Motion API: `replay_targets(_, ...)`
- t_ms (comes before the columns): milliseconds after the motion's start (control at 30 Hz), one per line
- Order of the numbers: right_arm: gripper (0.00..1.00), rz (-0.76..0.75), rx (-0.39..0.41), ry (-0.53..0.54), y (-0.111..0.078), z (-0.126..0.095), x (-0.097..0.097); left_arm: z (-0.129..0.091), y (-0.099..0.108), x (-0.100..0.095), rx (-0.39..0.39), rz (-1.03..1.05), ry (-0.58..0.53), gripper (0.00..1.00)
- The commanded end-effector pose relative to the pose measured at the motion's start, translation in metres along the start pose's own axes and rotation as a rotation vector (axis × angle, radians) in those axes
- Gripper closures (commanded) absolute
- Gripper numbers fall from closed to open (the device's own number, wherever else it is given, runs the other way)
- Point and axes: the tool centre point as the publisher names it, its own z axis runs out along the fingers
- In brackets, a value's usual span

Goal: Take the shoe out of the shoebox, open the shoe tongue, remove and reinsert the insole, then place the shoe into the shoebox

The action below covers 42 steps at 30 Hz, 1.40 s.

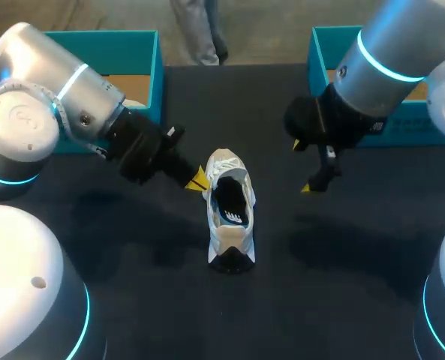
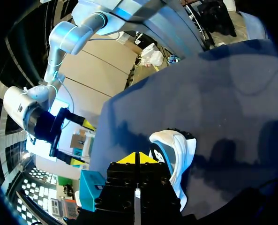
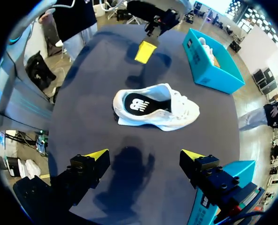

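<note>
From where I stand, the white low-cut sneaker [image 1: 230, 214] sits upright in the middle of the dark matte table [image 1: 147, 300], out of either box. Its toe points to twelve o'clock and its heel to six, which leaves its mouth open to both arms. Inside it lies the dark insole [image 3: 139, 104], which looks flat and seated, though I cannot tell how far the tongue is pulled back. The left gripper [image 1: 199, 180] hangs at about ten o'clock from the shoe, just beside its collar, with its yellow tips pressed together on nothing. A narrow point like that seems suited to slipping under the tongue or the insole's edge. The right gripper [image 1: 302, 166] is moving at two o'clock, well apart from the shoe, with its fingers spread wide and empty. I take it to be getting ready to steady the shoe from the other side. One teal cardboard shoebox [image 1: 153, 75] stands at the table's ten o'clock and a second teal shoebox [image 1: 317, 56] at its two o'clock, both clear of the working space.
</note>
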Motion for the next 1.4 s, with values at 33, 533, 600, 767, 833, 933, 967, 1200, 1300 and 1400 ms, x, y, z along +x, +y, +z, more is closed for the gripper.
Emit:
replay_targets(33, 0.00, 0.008, 0.000, -0.020, -0.014, -0.035, 0.002, 0.000, 0.000, 0.000, -0.002, 0.001, 0.003, 1.00)
replay_targets(533, 0.00, -0.005, -0.007, 0.057, -0.025, -0.090, -0.003, -0.016, 0.005, -0.004, 0.112, 0.147, 0.122, 1.00)
replay_targets(600, 0.00, -0.005, -0.007, 0.057, -0.025, -0.090, -0.003, -0.021, 0.008, -0.007, 0.154, 0.220, 0.198, 1.00)
replay_targets(767, 0.00, -0.005, -0.007, 0.057, -0.025, -0.090, -0.003, -0.022, 0.017, -0.010, 0.276, 0.323, 0.384, 1.00)
replay_targets(833, 0.00, -0.005, -0.007, 0.057, -0.025, -0.090, -0.003, -0.018, 0.019, -0.012, 0.300, 0.354, 0.434, 0.94)
replay_targets(933, 0.00, -0.005, -0.007, 0.057, -0.025, -0.090, -0.003, -0.012, 0.023, -0.012, 0.330, 0.349, 0.478, 0.96)
replay_targets(967, 0.00, -0.005, -0.007, 0.057, -0.025, -0.090, -0.003, -0.010, 0.025, -0.012, 0.342, 0.345, 0.504, 1.00)
replay_targets(1200, 0.00, -0.005, -0.007, 0.057, -0.025, -0.090, -0.003, 0.004, 0.038, -0.020, 0.317, 0.259, 0.547, 1.00)
replay_targets(1300, 0.00, -0.005, -0.007, 0.057, -0.025, -0.090, -0.003, 0.006, 0.042, -0.025, 0.308, 0.209, 0.578, 1.00)
replay_targets(1400, 0.00, -0.005, -0.007, 0.057, -0.025, -0.090, -0.003, 0.008, 0.043, -0.027, 0.297, 0.168, 0.583, 1.00)
